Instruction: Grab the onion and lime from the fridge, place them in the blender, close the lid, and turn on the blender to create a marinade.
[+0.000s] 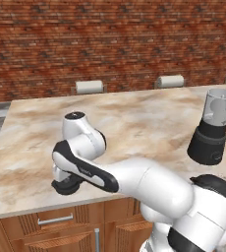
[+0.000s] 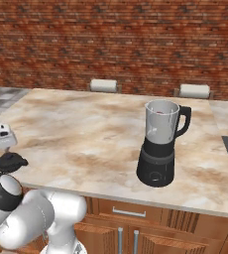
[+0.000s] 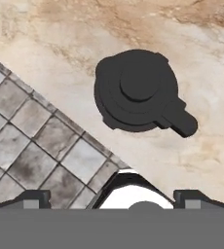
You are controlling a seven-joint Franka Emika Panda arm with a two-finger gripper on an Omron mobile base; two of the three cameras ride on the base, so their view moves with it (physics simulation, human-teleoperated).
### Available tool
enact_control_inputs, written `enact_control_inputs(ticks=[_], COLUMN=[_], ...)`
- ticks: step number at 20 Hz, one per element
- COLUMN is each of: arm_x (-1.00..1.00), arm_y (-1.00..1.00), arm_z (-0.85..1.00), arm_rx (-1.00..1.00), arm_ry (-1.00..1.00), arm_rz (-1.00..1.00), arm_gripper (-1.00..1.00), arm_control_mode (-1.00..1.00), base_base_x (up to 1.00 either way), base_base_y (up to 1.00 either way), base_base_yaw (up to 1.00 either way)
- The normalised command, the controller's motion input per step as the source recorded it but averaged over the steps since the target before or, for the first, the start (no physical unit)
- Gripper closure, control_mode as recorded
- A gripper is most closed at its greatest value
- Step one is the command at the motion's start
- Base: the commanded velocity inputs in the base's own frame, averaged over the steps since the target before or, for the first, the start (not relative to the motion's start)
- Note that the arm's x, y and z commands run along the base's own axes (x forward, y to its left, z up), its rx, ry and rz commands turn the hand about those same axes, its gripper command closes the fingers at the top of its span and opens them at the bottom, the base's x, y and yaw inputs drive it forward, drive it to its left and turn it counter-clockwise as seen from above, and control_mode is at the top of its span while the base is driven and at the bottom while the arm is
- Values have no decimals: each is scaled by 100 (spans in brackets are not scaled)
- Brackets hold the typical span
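Black lid point(image 3: 136, 91) beneath hand point(image 3: 112, 197) (spread)

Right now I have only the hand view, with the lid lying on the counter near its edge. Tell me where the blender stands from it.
Observer: The blender stands on the same counter, far to the right of the lid in the right base view, well apart from it.
Operator: Check the top of its jar.
Observer: The jar is open on top; nothing covers it.
Operator: Give me the handle's side.
Observer: The handle points right, away from the lid.
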Motion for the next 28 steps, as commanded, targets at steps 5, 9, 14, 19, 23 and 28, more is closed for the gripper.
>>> enact_control_inputs(ticks=[5,9,14,19,23,28], arm_x=[43,35,33,27,21,2], arm_y=[22,20,16,1,0,0], arm_z=[-30,-37,-29,-13,-16,-35], arm_rx=[-1,-1,-1,0,0,0], arm_ry=[0,0,0,0,0,0], arm_rz=[0,0,0,-1,-1,0], arm_gripper=[-100,-100,-100,-100,-100,-100], arm_control_mode=[-100,-100,-100,-100,-100,-100], base_base_x=[0,0,0,0,0,0], base_base_y=[0,0,0,0,0,0], base_base_yaw=[0,0,0,0,0,0])
